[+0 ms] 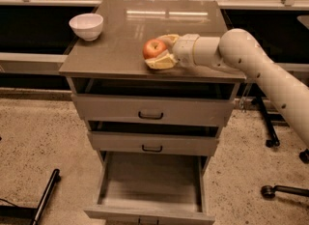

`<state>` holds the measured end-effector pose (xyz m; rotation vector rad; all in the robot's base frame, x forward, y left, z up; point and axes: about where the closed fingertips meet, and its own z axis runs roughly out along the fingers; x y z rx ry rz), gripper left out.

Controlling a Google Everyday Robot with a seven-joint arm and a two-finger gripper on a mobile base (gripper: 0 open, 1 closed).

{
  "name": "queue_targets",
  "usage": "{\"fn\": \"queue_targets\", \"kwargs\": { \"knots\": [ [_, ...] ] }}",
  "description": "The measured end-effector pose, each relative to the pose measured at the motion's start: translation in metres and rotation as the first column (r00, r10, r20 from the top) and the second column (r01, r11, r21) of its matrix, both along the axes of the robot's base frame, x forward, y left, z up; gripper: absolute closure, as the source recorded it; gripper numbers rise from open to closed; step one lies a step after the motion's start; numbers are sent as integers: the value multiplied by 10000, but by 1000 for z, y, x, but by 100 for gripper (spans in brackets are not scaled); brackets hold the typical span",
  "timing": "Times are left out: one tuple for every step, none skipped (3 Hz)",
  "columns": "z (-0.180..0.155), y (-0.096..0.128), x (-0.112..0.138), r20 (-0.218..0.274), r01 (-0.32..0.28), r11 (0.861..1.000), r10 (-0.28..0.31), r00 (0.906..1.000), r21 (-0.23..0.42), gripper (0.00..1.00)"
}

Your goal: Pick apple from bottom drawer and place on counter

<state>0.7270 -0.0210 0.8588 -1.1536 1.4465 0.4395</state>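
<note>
The red-orange apple (pixel 154 48) is between the two fingers of my gripper (pixel 161 51), low over the front part of the grey-brown counter (pixel 120 35). The gripper is shut on the apple; the lower finger (pixel 160 63) lies at the counter's surface. I cannot tell whether the apple touches the counter. My white arm reaches in from the right. The bottom drawer (pixel 150 186) stands pulled open below, its pale inside showing nothing in it.
A white bowl (pixel 86 26) stands at the counter's left edge. The two upper drawers (pixel 150 110) are slightly ajar. Chair bases and castors (pixel 270 142) stand on the floor at the right; a dark leg (pixel 46 195) lies at the lower left.
</note>
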Motion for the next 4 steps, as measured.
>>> {"fn": "queue_targets", "kwargs": {
  "knots": [
    [-3, 5, 32, -603, 4, 9997, 11, 9982, 259, 82],
    [6, 3, 47, -655, 231, 9982, -194, 9977, 560, 59],
    [6, 4, 48, -636, 259, 9980, -222, 9977, 576, 36],
    [6, 4, 48, -636, 259, 9980, -222, 9977, 576, 13]
  ]
}}
